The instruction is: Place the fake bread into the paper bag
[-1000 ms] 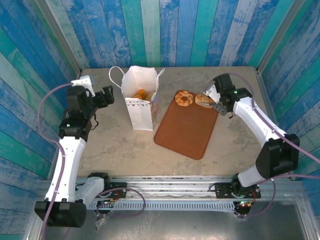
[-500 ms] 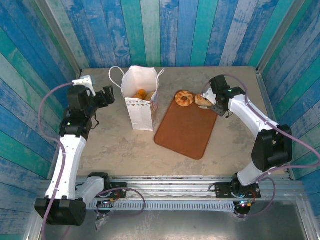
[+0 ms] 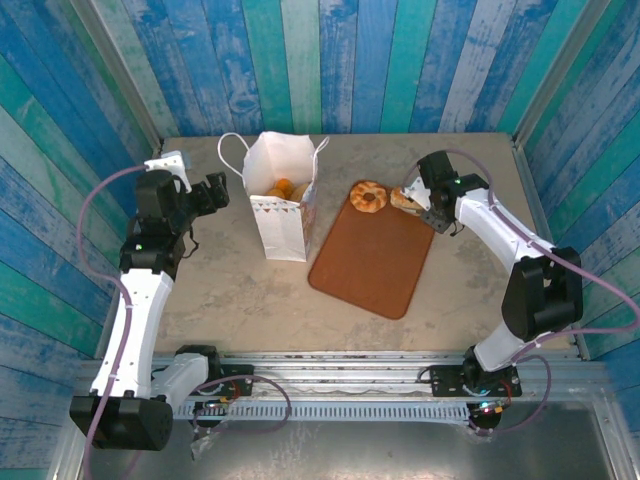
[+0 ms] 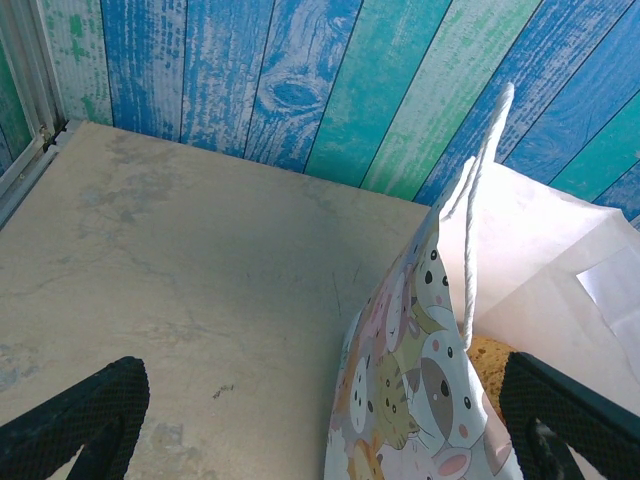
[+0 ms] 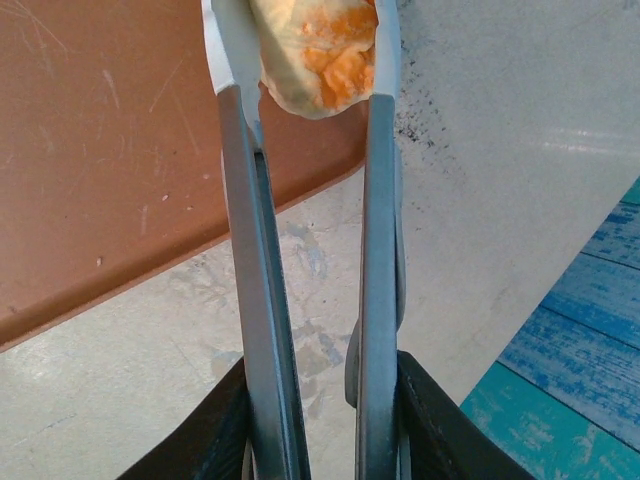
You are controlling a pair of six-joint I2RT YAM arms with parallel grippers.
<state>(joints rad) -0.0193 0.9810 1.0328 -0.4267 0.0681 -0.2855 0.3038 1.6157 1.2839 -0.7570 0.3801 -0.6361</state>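
R arm in play: right claw point(image 3: 410, 202) is clamped on a roll point(image 5: 318, 45) at the far right corner of the tray point(image 3: 365, 265). Both pads point(image 5: 238, 150) are pressed vs. its sides, jaws nearly together w/ just the roll between. Lifted or not can't be told. Its long axis can't be made out either; only a pale orange end is shown between the pads.

Key relation: paper bag point(image 3: 282, 215) is stood upright near the far edge of the desk point(image 3: 230, 290), just beside the tray's left corner, mouth open upward. So the bag lies to the left of the right claw, along the tray's far edge, w/ 1 round pastry point(image 3: 368, 196) sat in between. A lift and a carry leftward over that pastry is judged to be what's needed. At least 2 golden pieces point(image 3: 285, 188) are seen inside the bag.

Left claw point(image 3: 212, 190) is held wide apart, nothing gripped, near the bag's left side. It's the nearer one to the bag, but the roll is w/ the R arm.
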